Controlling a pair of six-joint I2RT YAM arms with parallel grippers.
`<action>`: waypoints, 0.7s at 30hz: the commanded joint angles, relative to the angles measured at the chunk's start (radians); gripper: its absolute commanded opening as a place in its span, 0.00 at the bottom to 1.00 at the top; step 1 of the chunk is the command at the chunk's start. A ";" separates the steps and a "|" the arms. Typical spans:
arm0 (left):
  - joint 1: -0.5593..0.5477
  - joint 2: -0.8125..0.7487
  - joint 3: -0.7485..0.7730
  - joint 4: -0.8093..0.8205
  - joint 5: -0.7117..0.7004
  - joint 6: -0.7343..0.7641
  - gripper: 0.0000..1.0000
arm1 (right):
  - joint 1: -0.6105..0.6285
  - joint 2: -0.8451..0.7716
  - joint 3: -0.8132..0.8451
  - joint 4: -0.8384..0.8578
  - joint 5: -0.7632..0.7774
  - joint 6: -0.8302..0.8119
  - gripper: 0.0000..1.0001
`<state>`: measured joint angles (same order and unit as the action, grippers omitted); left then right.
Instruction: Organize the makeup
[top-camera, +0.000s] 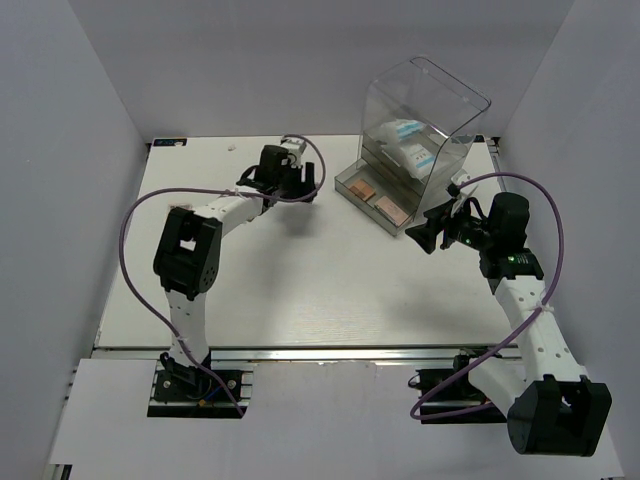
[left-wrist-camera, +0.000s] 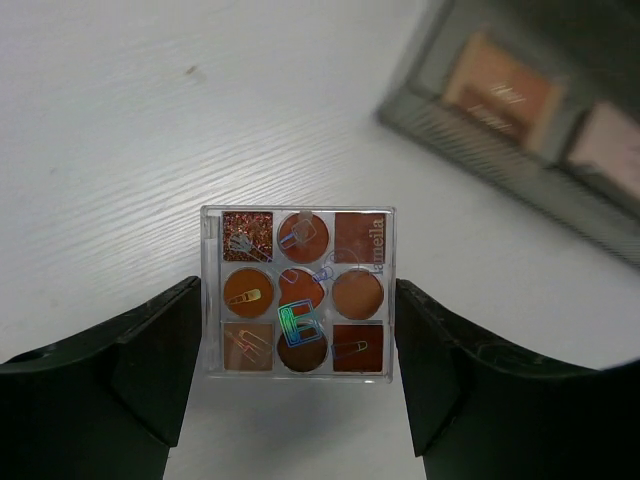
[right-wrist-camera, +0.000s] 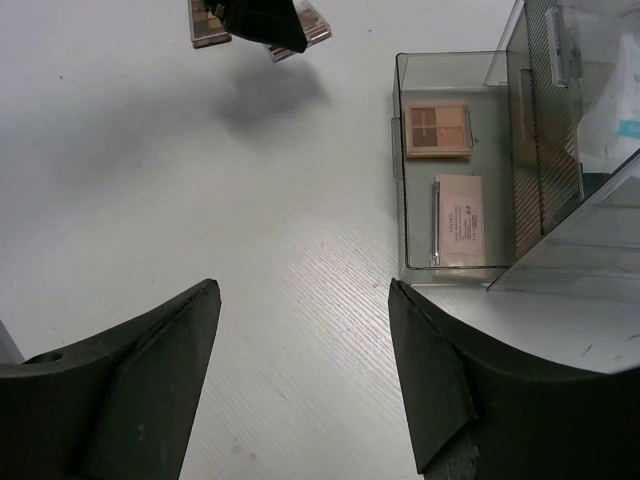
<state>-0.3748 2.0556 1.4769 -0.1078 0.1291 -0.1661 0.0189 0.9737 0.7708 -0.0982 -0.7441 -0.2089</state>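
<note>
My left gripper (left-wrist-camera: 298, 345) is shut on a small square clear palette (left-wrist-camera: 298, 290) with nine brown and copper pans, held above the white table left of the drawer tray. The same gripper (top-camera: 305, 180) is at the table's back centre in the top view. My right gripper (right-wrist-camera: 300, 340) is open and empty over bare table, just in front of the open drawer tray (right-wrist-camera: 400, 160). In the tray lie a brown four-pan palette (right-wrist-camera: 438, 130) and a flat pink palette (right-wrist-camera: 460, 220). White blue-printed pouches (top-camera: 410, 140) sit inside the clear box. The round black jars are out of view.
The tall clear acrylic drawer box (top-camera: 425, 110) stands at the back right with its bottom drawer (top-camera: 350, 190) pulled out toward the left arm. White walls enclose the table on three sides.
</note>
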 joint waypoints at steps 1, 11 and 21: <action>-0.098 -0.112 0.005 0.152 0.023 -0.027 0.12 | -0.005 -0.015 0.033 0.017 -0.018 0.019 0.74; -0.214 0.153 0.350 0.114 -0.026 -0.044 0.22 | -0.005 -0.043 0.035 -0.003 0.000 0.003 0.74; -0.230 0.348 0.616 0.002 -0.111 0.003 0.70 | -0.007 -0.076 0.010 -0.014 0.011 0.003 0.75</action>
<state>-0.6022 2.4054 1.9720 -0.0719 0.0479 -0.1913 0.0189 0.9108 0.7708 -0.1108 -0.7361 -0.2058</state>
